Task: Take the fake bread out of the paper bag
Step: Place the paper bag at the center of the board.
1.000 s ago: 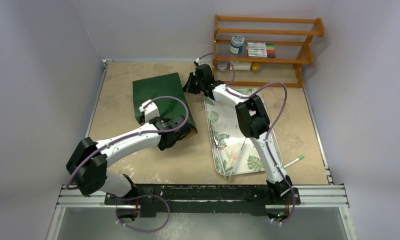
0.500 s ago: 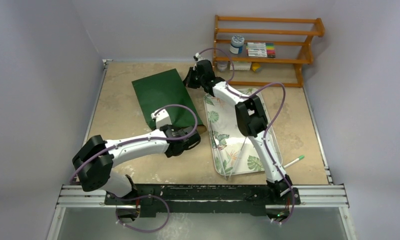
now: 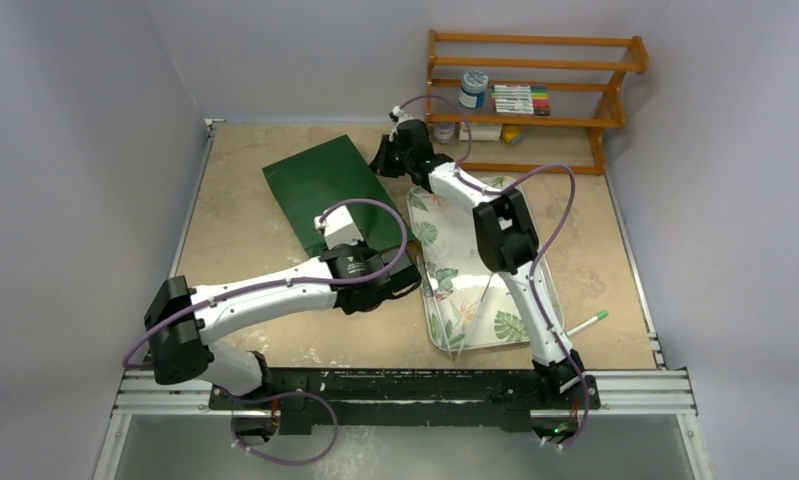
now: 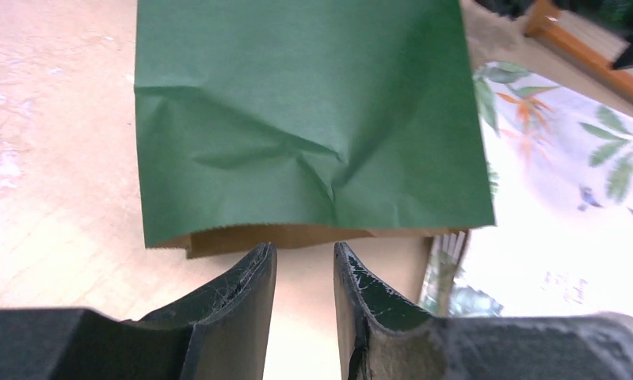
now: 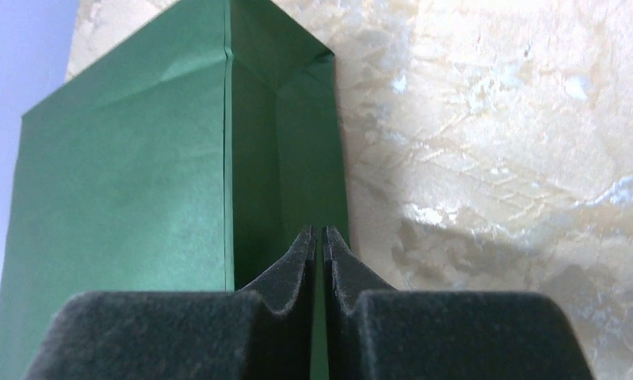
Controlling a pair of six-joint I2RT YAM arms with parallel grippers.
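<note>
— beige stone-look table (image 3: 235,230). where's the paper bag (image 3: 320,185)?
— lying flat, a little left of centre, just beside the leaf tray (image 3: 445,250), brown mouth facing near.
— left gripper (image 4: 303,247)?
— just short of that mouth, jaws narrowly parted, nothing between.
— right gripper (image 5: 322,233)?
— over the bag's far folded end, fingers all but closed. can't tell whether paper is pinched.

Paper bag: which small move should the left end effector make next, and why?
Probably ease the left end effector forward to pinch the upper lip of the paper bag: it lies flat, its brown-lined mouth pressed nearly shut, right before the open jaws.
</note>
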